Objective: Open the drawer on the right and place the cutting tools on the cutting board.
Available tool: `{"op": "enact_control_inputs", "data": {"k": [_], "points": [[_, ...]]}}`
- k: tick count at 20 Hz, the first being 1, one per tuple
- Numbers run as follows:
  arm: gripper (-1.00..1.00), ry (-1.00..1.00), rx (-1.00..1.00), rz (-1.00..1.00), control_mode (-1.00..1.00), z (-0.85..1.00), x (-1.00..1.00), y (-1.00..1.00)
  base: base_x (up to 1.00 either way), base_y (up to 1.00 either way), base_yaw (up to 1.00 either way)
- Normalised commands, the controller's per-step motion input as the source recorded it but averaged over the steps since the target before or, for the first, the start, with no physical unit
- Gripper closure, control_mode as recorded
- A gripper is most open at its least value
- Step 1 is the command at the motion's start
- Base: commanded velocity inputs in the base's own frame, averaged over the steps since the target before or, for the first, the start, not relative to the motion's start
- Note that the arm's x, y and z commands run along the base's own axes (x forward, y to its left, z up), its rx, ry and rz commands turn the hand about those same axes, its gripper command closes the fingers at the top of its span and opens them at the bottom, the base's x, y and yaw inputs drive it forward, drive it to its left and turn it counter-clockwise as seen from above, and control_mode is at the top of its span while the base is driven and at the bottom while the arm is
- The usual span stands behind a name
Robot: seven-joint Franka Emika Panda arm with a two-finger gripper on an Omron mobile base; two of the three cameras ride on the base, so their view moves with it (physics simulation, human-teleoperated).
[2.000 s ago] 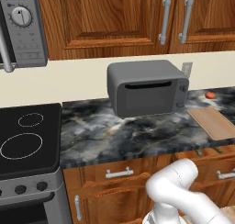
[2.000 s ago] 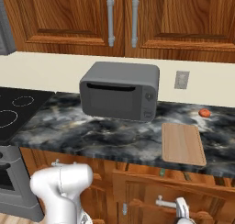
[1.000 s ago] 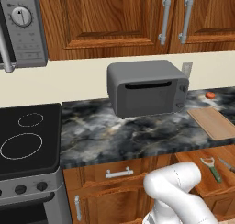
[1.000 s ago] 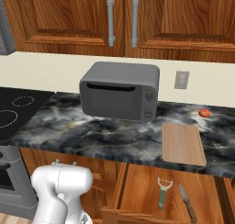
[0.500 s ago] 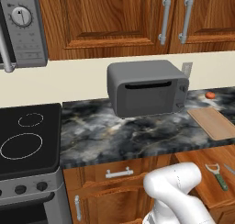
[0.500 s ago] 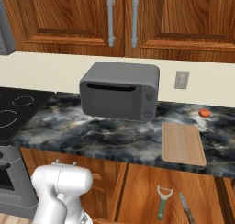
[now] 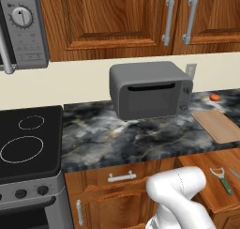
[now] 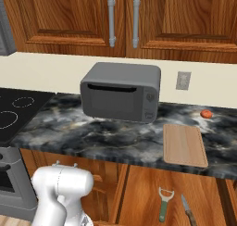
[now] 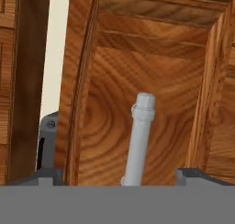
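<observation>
Open drawer [image 8: 139, 192], green-handled peeler [image 8: 165, 205] lengthwise, its forked head toward the cutting board [image 8: 184, 145]

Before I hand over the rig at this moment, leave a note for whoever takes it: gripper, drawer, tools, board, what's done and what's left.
Gripper: open, holding nothing, tips spread to either side of the silver bar handle.
Drawer: pulled open.
Tools: green-handled peeler and knife lie in the drawer, peeler on the left in the right base view.
Cutting board: on the counter, right of the toaster oven.
Done: drawer opened.
Left: back off the handle, then place both tools on the board.
</observation>
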Motion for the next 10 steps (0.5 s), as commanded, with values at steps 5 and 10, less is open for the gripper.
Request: {"op": "enact_control_inputs", "data": {"k": [5,10], "points": [[-1.0,-0.19,0.0,-0.04,-1.0,0.94,-0.48,0.0,0.0,0.0,0.0],[-1.0,-0.04,0.0,0.0,-1.0,0.85,-0.07,0.0,0.0,0.0,0.0]]}}
